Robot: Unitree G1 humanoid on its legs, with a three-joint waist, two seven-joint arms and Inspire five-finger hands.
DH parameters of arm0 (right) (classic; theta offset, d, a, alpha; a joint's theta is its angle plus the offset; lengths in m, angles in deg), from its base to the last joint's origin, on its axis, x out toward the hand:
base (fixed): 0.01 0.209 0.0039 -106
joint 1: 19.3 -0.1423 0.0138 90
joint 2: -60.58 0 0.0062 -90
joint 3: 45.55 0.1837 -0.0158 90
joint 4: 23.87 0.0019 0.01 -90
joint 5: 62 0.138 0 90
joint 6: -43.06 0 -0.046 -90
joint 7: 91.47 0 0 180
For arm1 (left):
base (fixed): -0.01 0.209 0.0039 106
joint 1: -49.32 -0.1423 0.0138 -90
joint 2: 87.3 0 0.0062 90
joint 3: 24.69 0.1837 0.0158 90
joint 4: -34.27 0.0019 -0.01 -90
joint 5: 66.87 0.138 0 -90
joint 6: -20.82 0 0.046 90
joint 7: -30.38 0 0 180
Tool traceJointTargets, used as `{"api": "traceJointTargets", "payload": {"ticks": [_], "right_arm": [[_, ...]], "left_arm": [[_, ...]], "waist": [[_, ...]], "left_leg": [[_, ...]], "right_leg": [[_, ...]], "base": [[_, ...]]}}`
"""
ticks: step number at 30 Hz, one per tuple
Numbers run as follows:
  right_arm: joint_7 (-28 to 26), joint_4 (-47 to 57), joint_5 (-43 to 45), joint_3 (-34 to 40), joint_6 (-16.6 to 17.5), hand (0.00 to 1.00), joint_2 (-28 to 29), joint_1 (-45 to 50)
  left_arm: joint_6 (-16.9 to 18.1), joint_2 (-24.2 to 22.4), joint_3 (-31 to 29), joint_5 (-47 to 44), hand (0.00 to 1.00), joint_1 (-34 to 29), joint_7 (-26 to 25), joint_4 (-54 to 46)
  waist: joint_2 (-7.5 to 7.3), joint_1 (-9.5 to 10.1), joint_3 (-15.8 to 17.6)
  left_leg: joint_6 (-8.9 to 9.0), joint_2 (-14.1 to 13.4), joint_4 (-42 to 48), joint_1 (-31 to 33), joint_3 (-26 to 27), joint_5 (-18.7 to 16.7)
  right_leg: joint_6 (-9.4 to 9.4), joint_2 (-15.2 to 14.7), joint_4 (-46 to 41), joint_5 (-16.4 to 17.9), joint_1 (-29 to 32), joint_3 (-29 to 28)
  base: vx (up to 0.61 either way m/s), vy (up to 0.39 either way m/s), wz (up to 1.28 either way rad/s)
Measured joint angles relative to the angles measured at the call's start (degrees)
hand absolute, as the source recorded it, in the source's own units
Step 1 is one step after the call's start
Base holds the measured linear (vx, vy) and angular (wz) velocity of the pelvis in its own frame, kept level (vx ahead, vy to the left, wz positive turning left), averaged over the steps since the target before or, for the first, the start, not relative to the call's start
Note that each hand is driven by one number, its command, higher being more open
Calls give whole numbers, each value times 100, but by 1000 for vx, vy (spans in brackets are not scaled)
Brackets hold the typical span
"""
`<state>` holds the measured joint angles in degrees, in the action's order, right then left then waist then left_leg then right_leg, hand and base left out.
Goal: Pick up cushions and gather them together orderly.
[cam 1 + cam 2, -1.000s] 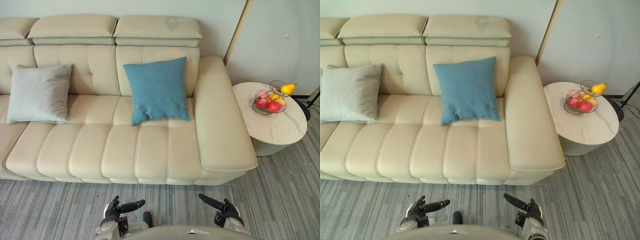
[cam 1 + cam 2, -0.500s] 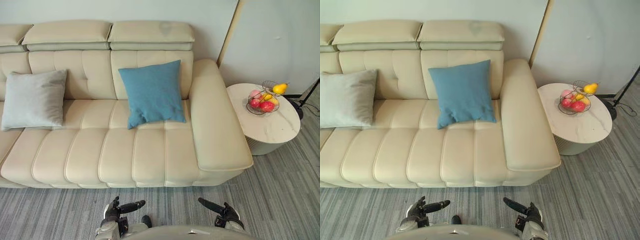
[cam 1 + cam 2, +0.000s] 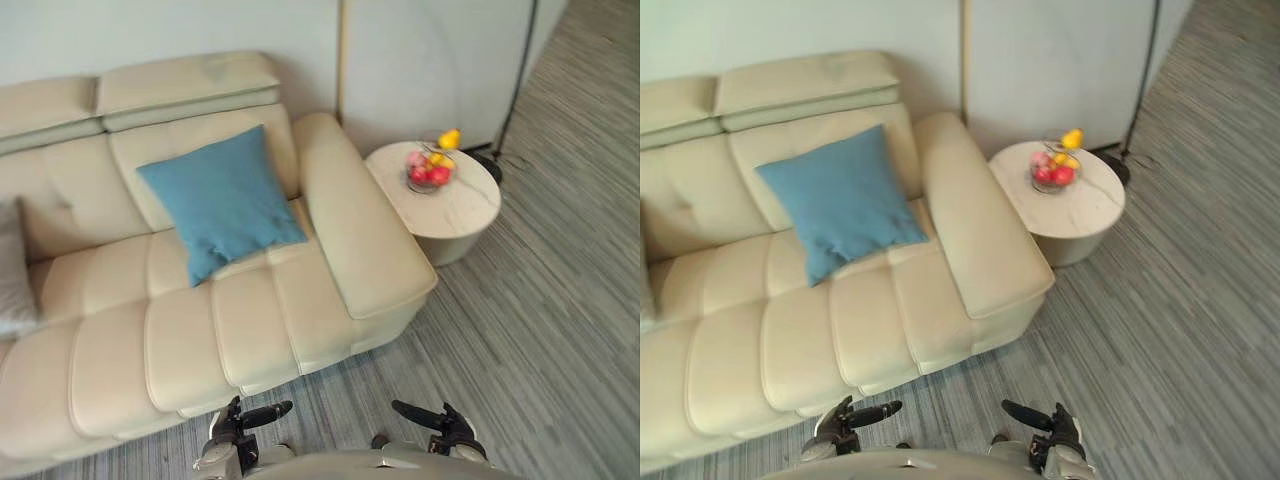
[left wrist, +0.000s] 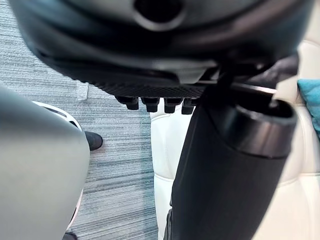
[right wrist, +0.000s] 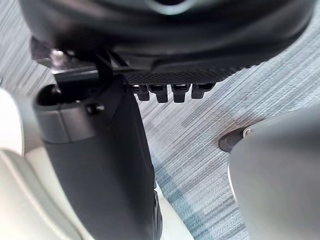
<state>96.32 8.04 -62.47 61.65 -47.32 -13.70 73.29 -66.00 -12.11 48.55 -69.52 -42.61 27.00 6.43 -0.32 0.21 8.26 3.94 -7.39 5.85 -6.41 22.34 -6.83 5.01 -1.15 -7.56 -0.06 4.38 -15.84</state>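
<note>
Blue cushion (image 3: 222,200) is leaning against the backrest of the cream sofa (image 3: 250,330), near its armrest | grey cushion (image 3: 12,272) is sitting well apart at the sofa's other end | left hand (image 3: 228,428) and right hand (image 3: 452,430) are hanging relaxed and empty above the carpet (image 3: 540,300)

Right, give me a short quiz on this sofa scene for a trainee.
1. True or false: the blue cushion lies on the floor.
2. What stands on the round table? A) a fruit bowl B) a lamp C) a stack of books
3. Fill in: the left hand and the right hand hang low in front of the sofa, open, holding ____.
Key: 1 false, it leans against the sofa's backrest. 2 A. 3 nothing.
</note>
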Motion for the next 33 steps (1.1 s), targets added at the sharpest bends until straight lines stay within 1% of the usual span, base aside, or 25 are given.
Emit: {"api": "traceJointTargets", "payload": {"ticks": [1,2,3,4,6,7,8,9,11,12,13,14,15,16,17,18,19,22,24,26,27,28,30,32,33], "right_arm": [[-34,34,-56,-125,11,100,-1,-47],[-15,36,-55,-158,17,100,28,-80],[-1,44,-54,-161,11,100,97,-120],[-4,48,-54,-162,-2,100,112,-121],[10,91,-49,-51,-18,100,79,-81],[17,104,-49,-54,-7,100,69,-85],[16,102,-49,-58,0,100,25,-91],[18,101,-49,-58,6,100,-5,-112],[35,95,-51,-37,38,100,-89,-183],[29,85,-60,-50,63,100,-223,-214],[35,74,-50,-23,69,100,-278,-249],[35,2,-51,-19,71,100,-319,-301],[37,-106,-50,-30,68,100,-379,-313],[38,-140,-51,-38,66,100,-384,-313],[61,-209,-44,-36,28,100,-462,-281],[89,-236,-38,-31,22,100,-489,-279],[127,-314,-35,-31,9,100,-505,-284],[139,-284,-20,-29,-11,100,-428,-286],[157,-200,30,-35,-8,100,-369,-209],[180,-124,63,-61,-12,100,-309,-166],[185,-124,64,-67,-12,100,-303,-167],[209,-125,64,-93,-12,100,-256,-174],[227,-118,67,-93,-10,100,-167,-172],[214,-110,64,-91,-19,100,-139,-149],[219,-100,65,-92,-18,100,-109,-122]], "left_arm": [[-2,20,-3,1,100,44,-6,1],[-1,55,8,4,100,50,-3,-5],[-3,121,8,4,100,77,-6,-8],[-7,138,8,3,100,137,-14,-7],[-6,105,76,3,100,145,-5,-8],[-4,110,78,4,100,120,-1,-8],[-5,115,96,3,100,100,-3,-4],[-5,123,153,3,100,104,-10,-4],[-3,148,305,3,100,135,-3,-10],[-7,55,469,4,100,99,13,10],[-20,52,485,21,100,85,55,35],[-25,71,491,63,100,89,56,68],[-25,73,517,81,100,112,58,78],[-22,89,517,82,100,112,58,74],[16,43,475,82,100,90,35,20],[21,6,446,79,100,85,19,-1],[13,-8,442,61,100,76,14,-24],[21,-35,418,56,100,83,17,-143],[27,-58,345,54,100,75,15,-248],[75,-132,163,17,100,94,1,-315],[80,-138,153,-6,100,96,2,-325],[130,-192,-46,-18,100,96,12,-348],[161,-258,-283,-140,100,69,-11,-351],[153,-251,-292,-156,100,45,0,-350],[139,-234,-331,-153,100,32,6,-350]], "waist": [[-40,16,16],[-42,63,28],[-160,55,32],[-201,45,45],[-119,-6,87],[-110,-13,83],[-65,-41,103],[-28,-52,122],[49,-89,169],[191,-39,222],[227,-63,236],[231,-89,254],[192,-110,277],[180,-108,284],[258,-79,321],[306,-81,328],[330,-53,329],[271,-19,361],[238,53,374],[233,209,376],[233,226,376],[236,271,374],[240,297,355],[224,314,301],[197,315,250]], "left_leg": [[28,-103,49,25,388,-61],[33,-171,57,46,626,-65],[37,-184,76,52,1003,-66],[38,-197,84,35,1209,-66],[80,-324,73,-169,1867,-41],[101,-335,72,-238,2032,-28],[155,-382,72,-323,2177,4],[167,-404,68,-347,2186,13],[273,-460,17,-381,2181,101],[282,-479,-67,-485,2150,188],[291,-485,14,-533,2108,282],[297,-575,359,-479,2026,282],[284,-851,1246,-224,1831,271],[270,-924,1465,-140,1744,247],[253,-1059,2517,203,1170,-98],[297,-1004,2756,325,884,-313],[350,-704,2913,589,262,-680],[260,-329,2558,1021,-253,-853],[247,-174,2274,1337,-613,-845],[166,33,1753,1737,-1430,-746],[161,62,1692,1782,-1554,-731],[184,122,1437,1973,-2073,-624],[192,127,1232,2024,-2634,-537],[-3,109,1255,1926,-2714,-439],[-7,135,1296,1861,-2670,-331]], "right_leg": [[-38,126,-10,-290,268,81],[-88,133,22,-353,366,268],[-269,43,-60,-246,567,869],[-363,-41,-159,-168,673,1347],[-615,-533,-391,6,737,3335],[-664,-697,-489,38,709,3911],[-668,-953,-649,36,673,4757],[-719,-972,-702,46,682,4938],[-809,-795,-784,129,804,4806],[-834,-661,-941,294,974,4482],[-848,-650,-1138,457,1082,4327],[-846,-654,-1288,576,1124,4221],[-859,-636,-1327,678,1066,4110],[-855,-623,-1303,689,1035,4086],[-879,-402,-1151,693,831,3835],[-903,-305,-1081,698,731,3732],[-930,-104,-923,715,512,3501],[-942,130,-728,723,243,3133],[-952,254,-724,729,180,2788],[-988,446,-723,753,114,2226],[-989,477,-723,753,110,2153],[-1008,594,-724,769,90,1866],[-1018,797,-847,883,78,1456],[-1027,933,-1153,1119,94,1094],[-997,943,-1330,1257,144,955]], "base": [[-93,43,-190],[-99,-11,-178],[-59,-40,-137],[-61,-42,-148],[8,-21,-148],[65,-44,-150],[80,-60,-112],[90,-110,-99],[74,-163,-70],[79,-225,-95],[89,-240,-104],[83,-272,-66],[85,-326,-41],[91,-358,-58],[87,-269,-53],[85,-168,-95],[56,-83,-72],[60,-67,-83],[63,-76,-109],[107,-67,-133],[144,-23,-125],[133,4,-120],[210,70,-151],[255,125,-124],[242,139,-105]]}}
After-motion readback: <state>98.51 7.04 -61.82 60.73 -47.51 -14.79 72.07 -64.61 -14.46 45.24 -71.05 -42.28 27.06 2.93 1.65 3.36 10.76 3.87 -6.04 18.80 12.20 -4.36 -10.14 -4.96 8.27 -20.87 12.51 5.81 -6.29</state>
